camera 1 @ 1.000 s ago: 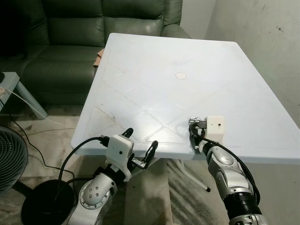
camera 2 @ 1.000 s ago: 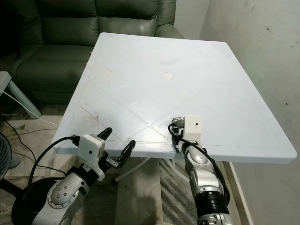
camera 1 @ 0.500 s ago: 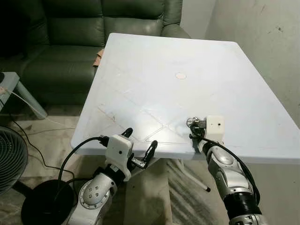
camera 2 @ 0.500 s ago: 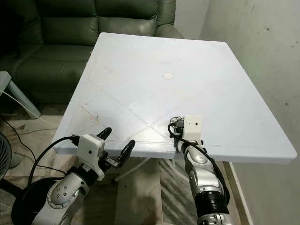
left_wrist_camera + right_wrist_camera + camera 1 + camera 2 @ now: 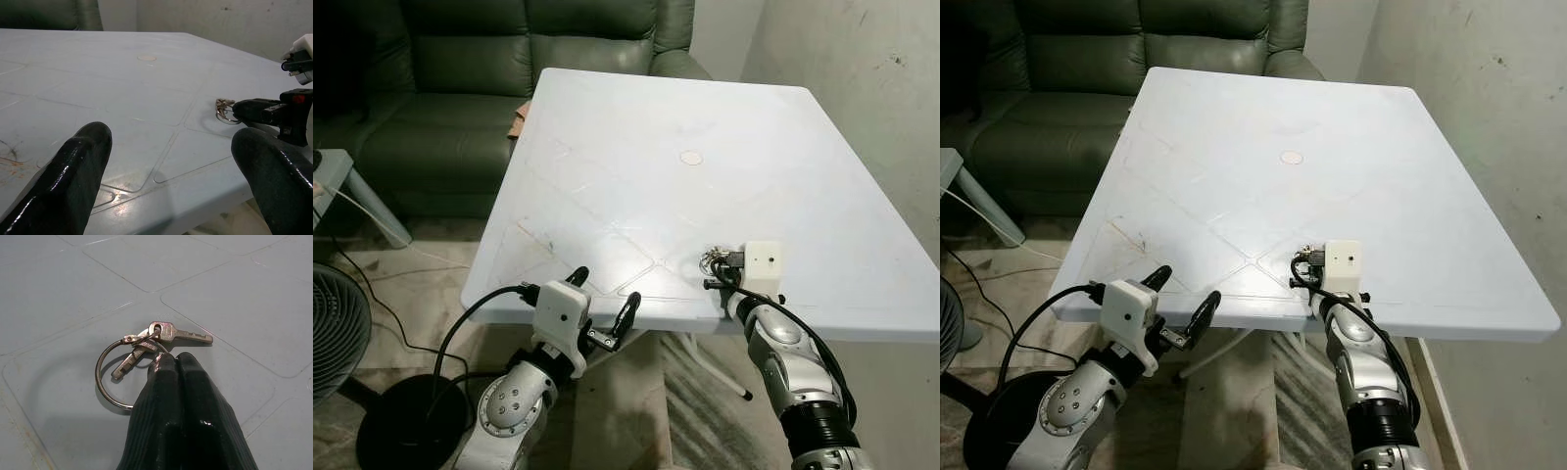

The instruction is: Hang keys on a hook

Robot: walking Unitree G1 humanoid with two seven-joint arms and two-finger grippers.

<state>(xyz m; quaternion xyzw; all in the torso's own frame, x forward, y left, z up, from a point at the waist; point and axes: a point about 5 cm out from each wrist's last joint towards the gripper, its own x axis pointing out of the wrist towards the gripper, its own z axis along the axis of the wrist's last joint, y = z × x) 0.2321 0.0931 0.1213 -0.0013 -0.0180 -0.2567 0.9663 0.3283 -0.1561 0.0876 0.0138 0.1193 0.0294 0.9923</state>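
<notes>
Before me stands a white plastic table (image 5: pixel 636 127) with moulded diagonal panel lines and a round centre plug (image 5: pixel 691 158). Beyond it sits a dark green leather sofa (image 5: pixel 440 88). A grey plaster wall (image 5: pixel 862 88) runs along my right. At my left, on the worn floor (image 5: pixel 411 284), are a fan (image 5: pixel 333 333), its round black base (image 5: pixel 401 431) and a white cable (image 5: pixel 372 220).

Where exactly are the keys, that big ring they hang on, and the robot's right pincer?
keys (image 5: pixel 168 332): right wrist view, on the head of the upper key.
key ring (image 5: pixel 99 377): right wrist view, on the wire loop's outer side.
right gripper (image 5: pixel 177 363): right wrist view, between its closed fingertips, by the ring.
</notes>
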